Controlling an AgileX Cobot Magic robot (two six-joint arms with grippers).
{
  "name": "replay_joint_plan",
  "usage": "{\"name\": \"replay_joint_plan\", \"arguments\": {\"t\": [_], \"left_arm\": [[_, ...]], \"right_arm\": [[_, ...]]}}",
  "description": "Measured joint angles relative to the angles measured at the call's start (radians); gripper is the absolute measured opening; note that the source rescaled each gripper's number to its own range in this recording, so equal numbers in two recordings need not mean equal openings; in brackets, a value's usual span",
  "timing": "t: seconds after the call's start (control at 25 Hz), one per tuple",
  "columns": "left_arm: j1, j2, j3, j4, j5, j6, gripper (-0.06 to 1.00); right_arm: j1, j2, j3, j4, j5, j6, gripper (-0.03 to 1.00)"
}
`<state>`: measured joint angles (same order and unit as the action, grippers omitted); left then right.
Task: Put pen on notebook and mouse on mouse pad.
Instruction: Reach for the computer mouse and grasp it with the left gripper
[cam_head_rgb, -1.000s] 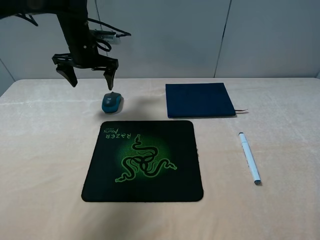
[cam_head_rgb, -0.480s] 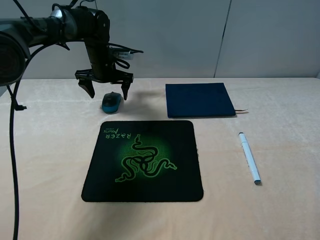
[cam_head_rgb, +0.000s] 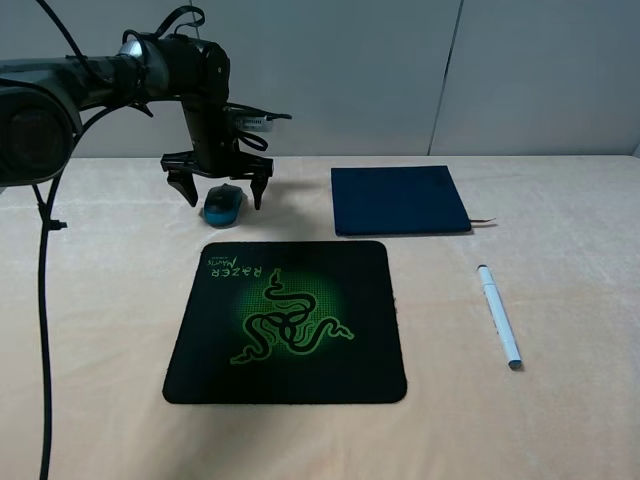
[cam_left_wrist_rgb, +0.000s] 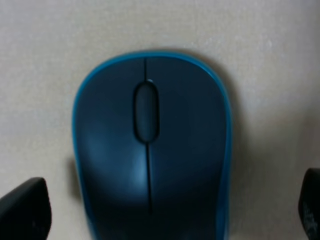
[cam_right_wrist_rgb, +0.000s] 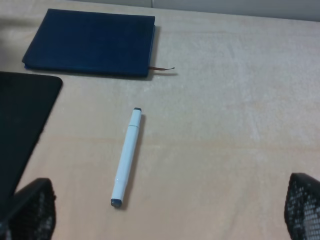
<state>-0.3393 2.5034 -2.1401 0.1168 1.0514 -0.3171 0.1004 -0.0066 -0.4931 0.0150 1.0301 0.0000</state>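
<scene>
Your left gripper (cam_head_rgb: 223, 200) straddles the mouse (cam_head_rgb: 222, 208), jaws spread wide and clear of its sides; your right gripper (cam_right_wrist_rgb: 170, 207), equally wide, overlooks the pen (cam_right_wrist_rgb: 127, 157).

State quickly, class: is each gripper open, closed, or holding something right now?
Left gripper: open, straddling the small dark grey, teal-sided computer mouse, not touching it.
Right gripper: open, holding nothing.

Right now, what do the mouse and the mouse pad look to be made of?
Mouse: likely hard plastic, smooth dark top with a soft sheen, teal rim. Mouse pad: probably cloth-topped, matte black, printed green emblem, no glare.
</scene>
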Motion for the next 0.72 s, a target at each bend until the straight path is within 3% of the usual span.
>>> {"name": "replay_joint_plan", "arguments": {"t": [0.28,0.4,0.56,0.72], "left_arm": [[0.0,0.014,0.0,0.0,-0.009,-0.006,0.99],[0.0,0.014,-0.001,0.0,-0.02,-0.006,0.89],[0.0,0.014,-0.001,0.001,-0.02,-0.007,0.54],[0.0,0.014,-0.001,0.006,-0.02,-0.007,0.05]], "right_arm": [[0.0,0.0,0.0,0.001,0.0,0.0,1.0],[0.0,0.0,0.0,0.002,0.0,0.0,1.0],[0.0,0.0,0.0,0.002,0.0,0.0,1.0],[0.0,0.0,0.0,0.002,0.0,0.0,1.0]]}}
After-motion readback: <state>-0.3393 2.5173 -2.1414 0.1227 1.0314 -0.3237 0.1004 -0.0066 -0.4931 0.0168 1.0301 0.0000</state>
